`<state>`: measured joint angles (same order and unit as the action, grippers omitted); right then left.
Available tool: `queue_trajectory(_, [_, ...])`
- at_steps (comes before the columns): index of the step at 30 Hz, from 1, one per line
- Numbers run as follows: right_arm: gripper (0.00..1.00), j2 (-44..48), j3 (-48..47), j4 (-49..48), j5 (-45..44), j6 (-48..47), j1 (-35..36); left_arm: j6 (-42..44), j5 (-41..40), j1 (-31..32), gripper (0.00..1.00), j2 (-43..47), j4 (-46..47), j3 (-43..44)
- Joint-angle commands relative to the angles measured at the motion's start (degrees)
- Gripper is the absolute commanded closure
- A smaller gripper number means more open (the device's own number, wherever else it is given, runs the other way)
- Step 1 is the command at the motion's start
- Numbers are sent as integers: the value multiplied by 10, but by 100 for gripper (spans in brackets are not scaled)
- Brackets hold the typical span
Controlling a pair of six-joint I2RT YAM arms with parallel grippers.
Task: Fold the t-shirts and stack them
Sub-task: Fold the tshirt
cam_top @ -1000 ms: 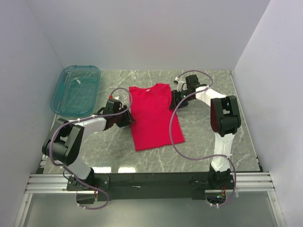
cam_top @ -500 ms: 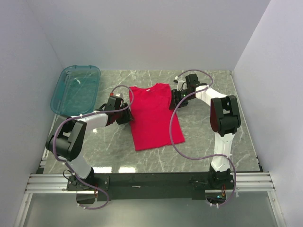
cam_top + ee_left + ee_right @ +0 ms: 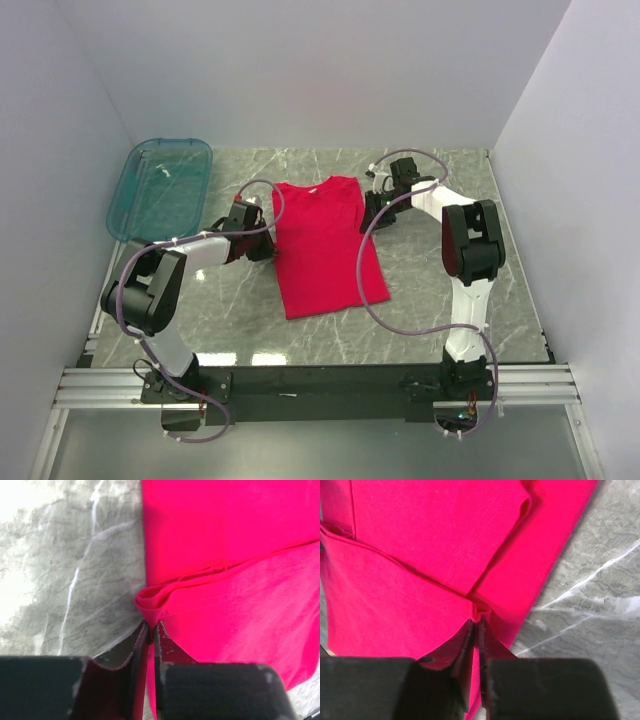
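**Red t-shirt (image 3: 325, 250) pinched at both side edges**

The t-shirt lies flat mid-bench (image 3: 430, 290), collar toward the far wall. The left claw (image 3: 151, 627) and the right claw (image 3: 476, 625) are each nearly closed on a fold of cloth at its own side. A teal tub (image 3: 160, 190) sits in the far-left corner, well apart. The right arm's purple cable (image 3: 400, 333) loops across the shirt's right hem.

White-shelled, black-jointed arms (image 3: 200, 250) trail looping purplish cables (image 3: 400, 331); pincers (image 3: 151, 630) matte black.
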<state>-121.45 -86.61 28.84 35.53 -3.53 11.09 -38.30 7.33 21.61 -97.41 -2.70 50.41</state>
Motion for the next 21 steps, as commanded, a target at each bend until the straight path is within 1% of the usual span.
queue_trajectory(1, [89,7,-20,2,7,4,2,11,13,-2,87,13,16,26])
queue_trajectory(3, [95,13,-14,-3,5,5,0,14,19,-2,89,13,18,28])
queue_trajectory(5, [97,20,-7,-16,1,12,-5,16,23,-2,92,14,22,29])
queue_trajectory(6, [100,27,0,-21,1,14,-7,15,26,-2,92,15,23,29])
queue_trajectory(10, [100,36,10,-32,7,19,-21,17,38,-2,93,12,23,31])
queue_trajectory(13, [100,41,16,-35,10,21,-27,18,49,-2,93,8,41,35])
queue_trajectory(21, [100,61,30,-48,24,29,-48,24,52,-3,95,16,44,39])
